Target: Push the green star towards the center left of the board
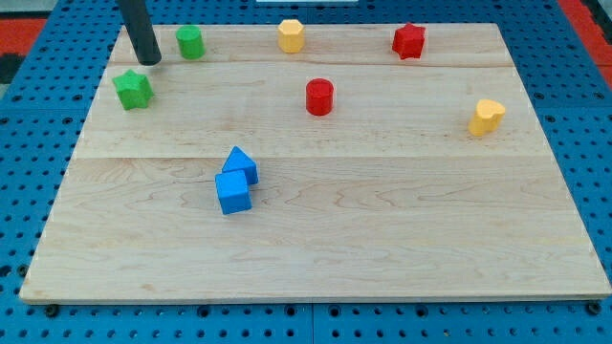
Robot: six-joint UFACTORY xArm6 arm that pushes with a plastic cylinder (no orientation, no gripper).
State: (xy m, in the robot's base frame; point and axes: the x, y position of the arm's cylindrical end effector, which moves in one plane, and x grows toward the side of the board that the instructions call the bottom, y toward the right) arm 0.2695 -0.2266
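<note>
Wooden board [382, 239], my tip [149, 62] near its top-left corner, a plain rod w/ nothing to open or pinch, green star [133, 89] just below-left of tip, not touching, green cylinder [189, 42] just right of tip.

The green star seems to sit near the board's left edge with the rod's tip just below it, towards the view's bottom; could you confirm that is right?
Not quite: the camera view shows my tip just above the green star, towards the view's top. The star does sit near the board's left edge.
</note>
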